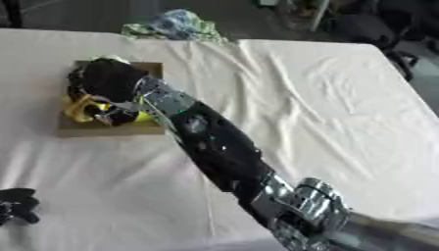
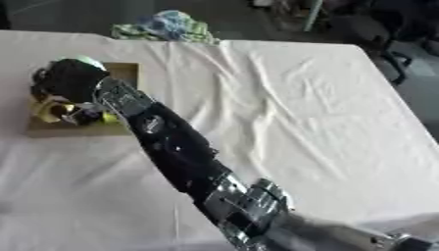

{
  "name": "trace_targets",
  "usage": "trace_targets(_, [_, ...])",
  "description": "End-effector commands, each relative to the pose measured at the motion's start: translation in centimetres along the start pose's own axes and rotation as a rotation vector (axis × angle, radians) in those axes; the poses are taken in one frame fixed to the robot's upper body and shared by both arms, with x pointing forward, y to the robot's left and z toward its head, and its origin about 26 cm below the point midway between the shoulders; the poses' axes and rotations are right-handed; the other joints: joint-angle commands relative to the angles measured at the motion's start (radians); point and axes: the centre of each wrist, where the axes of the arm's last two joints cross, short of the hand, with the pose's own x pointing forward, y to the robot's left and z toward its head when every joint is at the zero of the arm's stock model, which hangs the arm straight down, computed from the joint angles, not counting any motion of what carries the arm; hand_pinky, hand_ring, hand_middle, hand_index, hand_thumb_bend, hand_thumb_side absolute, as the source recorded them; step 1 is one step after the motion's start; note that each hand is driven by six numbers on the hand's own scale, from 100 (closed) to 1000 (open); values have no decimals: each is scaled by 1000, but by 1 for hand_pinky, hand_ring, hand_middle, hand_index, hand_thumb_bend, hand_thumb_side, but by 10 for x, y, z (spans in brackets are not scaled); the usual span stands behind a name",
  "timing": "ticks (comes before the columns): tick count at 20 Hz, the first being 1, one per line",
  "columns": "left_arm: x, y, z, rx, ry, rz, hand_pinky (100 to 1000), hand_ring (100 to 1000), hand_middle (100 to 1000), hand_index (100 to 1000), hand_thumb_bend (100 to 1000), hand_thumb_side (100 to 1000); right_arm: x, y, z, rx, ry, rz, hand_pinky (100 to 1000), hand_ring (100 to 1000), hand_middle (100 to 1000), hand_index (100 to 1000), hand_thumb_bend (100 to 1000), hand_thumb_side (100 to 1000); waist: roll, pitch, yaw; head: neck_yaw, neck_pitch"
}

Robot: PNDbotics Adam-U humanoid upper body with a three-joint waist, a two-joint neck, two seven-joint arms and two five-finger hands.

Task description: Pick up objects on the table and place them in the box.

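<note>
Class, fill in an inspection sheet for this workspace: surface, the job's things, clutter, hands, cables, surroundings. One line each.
Surface: table under a wrinkled white cloth.
Job's things: shallow brown box at the left, holding yellow items; no other loose object seen on the cloth.
Clutter: bundle of blue-green fabric at the far edge.
Hands: right hand over the box, fingers not discernible; left hand idle at the lower left, fingers open.
Cables: nothing seen.
Surroundings: dark floor and furniture beyond the table.

The box point(image 1: 85, 130) sits on the table point(image 1: 326, 112) toward its far left. The right robot hand point(image 1: 107, 81) hangs over the box, its arm crossing the table from the near right. A crumpled cloth point(image 1: 176, 25) lies at the table's far edge. The left robot hand point(image 1: 17, 205) rests at the near left.
</note>
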Motion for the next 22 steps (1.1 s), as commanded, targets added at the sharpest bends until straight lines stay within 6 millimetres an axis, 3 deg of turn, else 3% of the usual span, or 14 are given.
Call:
trace_targets(1, [1,2,0,-4,-1,-11,807,511,573,725,100,1000,-2,-10,-4,-41,4,69,737,747,518,688,273,429,5,-16,0,-3,-3])
trace_targets(7, [1,2,-1,-4,-2,-12,808,510,573,726,100,1000,-3,-12,-3,-79,0,104,747,773,606,765,265,558,6,-16,-3,-4,-3])
trace_targets(12, [2,2,-1,-4,-3,-12,808,510,574,726,100,1000,-4,-14,-3,-135,17,100,743,772,643,780,224,564,7,-16,-4,-5,-3])
trace_targets(17, [1,2,0,-2,-1,-11,809,509,574,726,100,1000,-10,-24,-2,-204,26,95,743,764,678,809,180,375,6,-17,-7,-4,-3])
trace_targets(22, [0,2,2,8,4,-7,809,508,574,726,100,1000,-26,-51,7,-338,48,41,719,726,685,832,100,224,5,-23,-17,6,-3])
